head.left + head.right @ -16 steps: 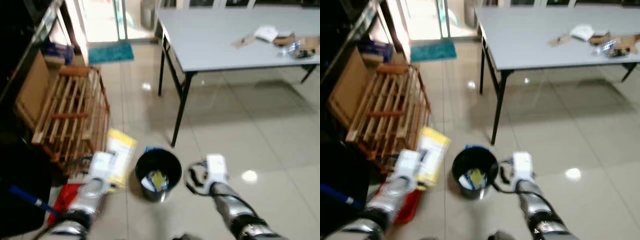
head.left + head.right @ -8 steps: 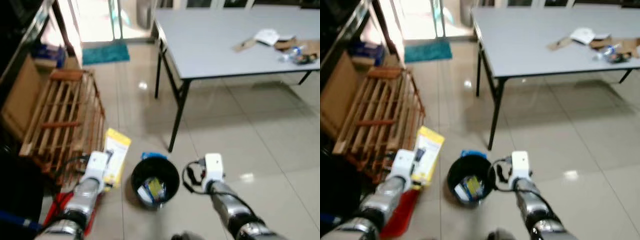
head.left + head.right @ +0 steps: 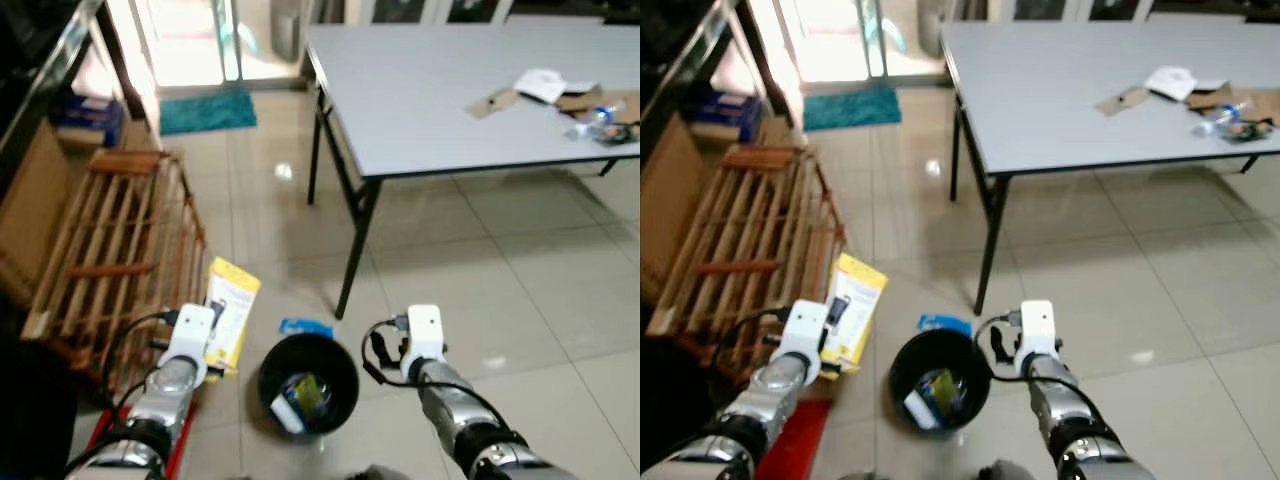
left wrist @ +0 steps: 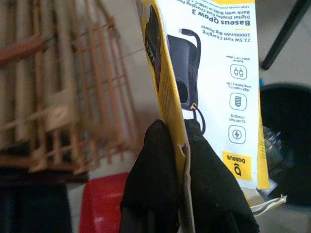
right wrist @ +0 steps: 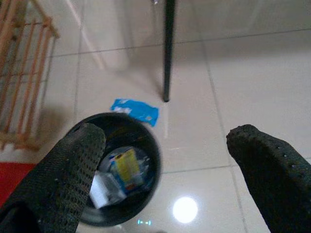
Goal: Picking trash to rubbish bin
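Yellow box (image 4: 204,73) is clamped edge-on by left end effector (image 4: 177,160), fingers (image 4: 150,179) pinched on its lower edge; it's held above the floor, just left of the black rubbish bin (image 3: 308,384) and beside the wooden crate (image 3: 105,250). Right end effector (image 5: 165,165) is spread wide apart, hovering by the bin's right side, w/ nothing gripped. Bin is seen w/ some trash already inside. Blue wrapper (image 5: 134,110) is lying on the floor tiles just behind the bin, near the surface's leg (image 3: 352,262). More scraps (image 3: 560,92) are left on the grey surface (image 3: 440,90), far right.
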Robot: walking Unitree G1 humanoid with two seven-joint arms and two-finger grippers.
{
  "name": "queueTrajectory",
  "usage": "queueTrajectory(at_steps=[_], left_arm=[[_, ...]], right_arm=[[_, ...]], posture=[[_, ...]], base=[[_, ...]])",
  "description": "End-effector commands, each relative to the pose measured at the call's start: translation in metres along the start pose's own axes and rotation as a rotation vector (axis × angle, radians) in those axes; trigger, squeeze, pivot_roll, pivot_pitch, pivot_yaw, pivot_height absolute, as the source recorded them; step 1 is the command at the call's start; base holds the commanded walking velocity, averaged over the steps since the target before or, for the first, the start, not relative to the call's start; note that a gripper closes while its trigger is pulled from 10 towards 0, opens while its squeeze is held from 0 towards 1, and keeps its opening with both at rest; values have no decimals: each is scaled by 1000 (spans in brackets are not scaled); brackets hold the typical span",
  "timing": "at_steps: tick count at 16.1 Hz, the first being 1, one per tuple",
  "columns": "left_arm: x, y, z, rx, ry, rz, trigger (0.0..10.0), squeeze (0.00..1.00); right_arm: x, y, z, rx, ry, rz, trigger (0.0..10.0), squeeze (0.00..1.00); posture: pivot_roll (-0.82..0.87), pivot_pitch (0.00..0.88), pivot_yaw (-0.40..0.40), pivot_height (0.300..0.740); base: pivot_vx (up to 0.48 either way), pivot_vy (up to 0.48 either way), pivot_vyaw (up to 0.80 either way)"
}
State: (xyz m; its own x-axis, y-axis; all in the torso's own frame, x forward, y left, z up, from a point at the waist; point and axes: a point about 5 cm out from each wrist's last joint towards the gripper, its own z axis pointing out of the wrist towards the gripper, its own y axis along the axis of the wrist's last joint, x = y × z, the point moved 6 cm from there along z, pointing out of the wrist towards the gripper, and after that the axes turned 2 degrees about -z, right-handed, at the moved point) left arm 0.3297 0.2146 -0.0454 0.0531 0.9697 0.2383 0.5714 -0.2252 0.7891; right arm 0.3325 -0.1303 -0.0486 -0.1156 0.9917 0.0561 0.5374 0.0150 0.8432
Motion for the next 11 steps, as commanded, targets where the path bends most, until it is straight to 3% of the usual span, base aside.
queueTrajectory(at_steps=[1, 5, 9, 11], left_arm=[[-6, 0, 0, 0, -15, -1, 10000, 0], [-8, 4, 0, -19, -19, -3, 10000, 0], [-17, 3, 1, -6, -68, 61, 10000, 0], [-27, 3, 2, 9, -116, 79, 10000, 0]], right_arm=[[-6, -3, -2, 2, -13, 4, 10000, 0], [-5, -5, -2, 12, -9, -2, 10000, 0], [0, -21, -3, 105, 38, -99, 10000, 0], [5, -25, -4, 130, 71, -102, 10000, 0]], posture=[[10, 106, -48, 740], [9, 107, -50, 740], [4, 116, -53, 740], [-5, 124, -54, 740]], base=[[330, 0, 0], [316, 0, 0], [0, 0, 0], [0, 0, 0]])
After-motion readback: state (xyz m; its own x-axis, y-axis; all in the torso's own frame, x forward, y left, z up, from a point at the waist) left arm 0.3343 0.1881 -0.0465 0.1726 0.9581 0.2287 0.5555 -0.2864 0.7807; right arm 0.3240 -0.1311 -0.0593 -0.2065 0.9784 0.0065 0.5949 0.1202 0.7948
